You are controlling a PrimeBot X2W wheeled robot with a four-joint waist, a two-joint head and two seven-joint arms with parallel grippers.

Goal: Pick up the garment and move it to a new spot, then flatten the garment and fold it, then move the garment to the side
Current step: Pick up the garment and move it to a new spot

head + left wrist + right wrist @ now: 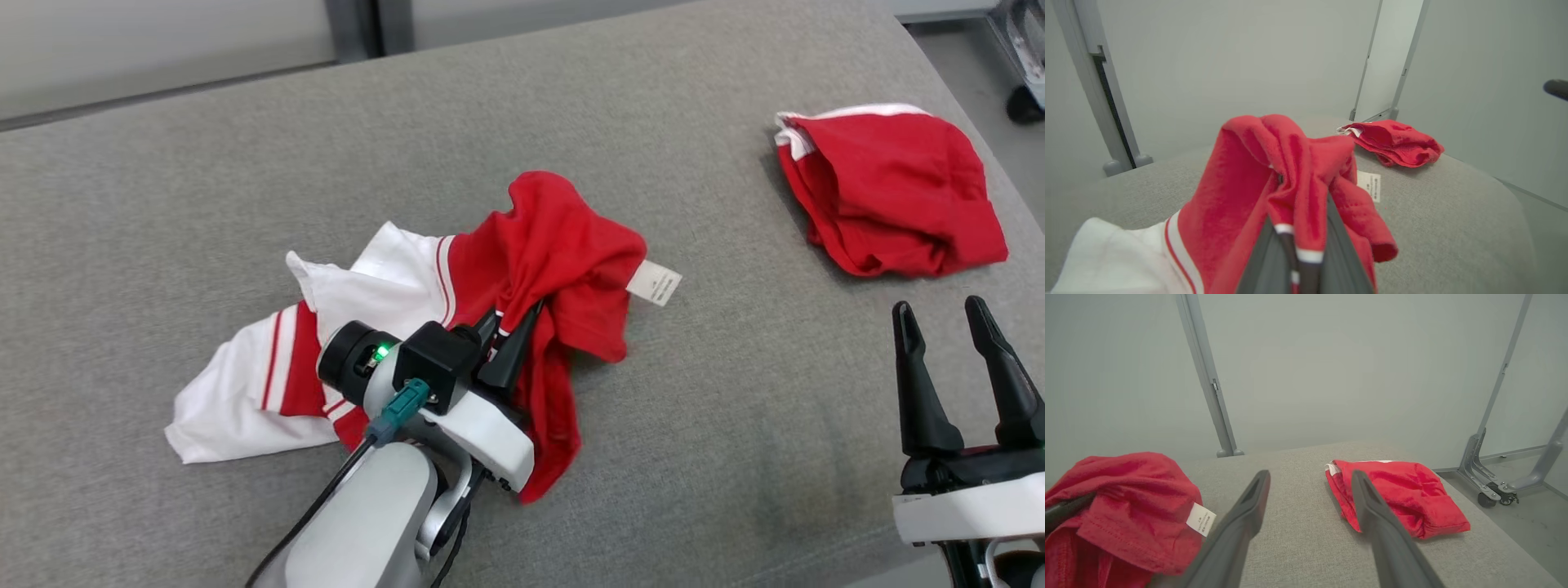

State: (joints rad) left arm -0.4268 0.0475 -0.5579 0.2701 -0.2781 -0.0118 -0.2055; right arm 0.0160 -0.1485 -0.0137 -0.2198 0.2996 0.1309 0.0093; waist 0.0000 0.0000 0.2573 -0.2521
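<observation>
One crumpled red-and-white cotton shirt (555,245) lies toward the front edge of the grey upholstered platform (245,163) — the left gripper (514,318) clenched on its raised red fold. The right gripper (939,309) gapes empty near the front right corner; a folded red garment (890,196) lies by the right edge.

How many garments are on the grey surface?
2. A crumpled red-and-white garment lies in the middle, pinched by the left gripper; a folded red garment lies at the far right.

Crumpled red-and-white garment (539,245) lies in a heap, red part bunched upward.
</observation>
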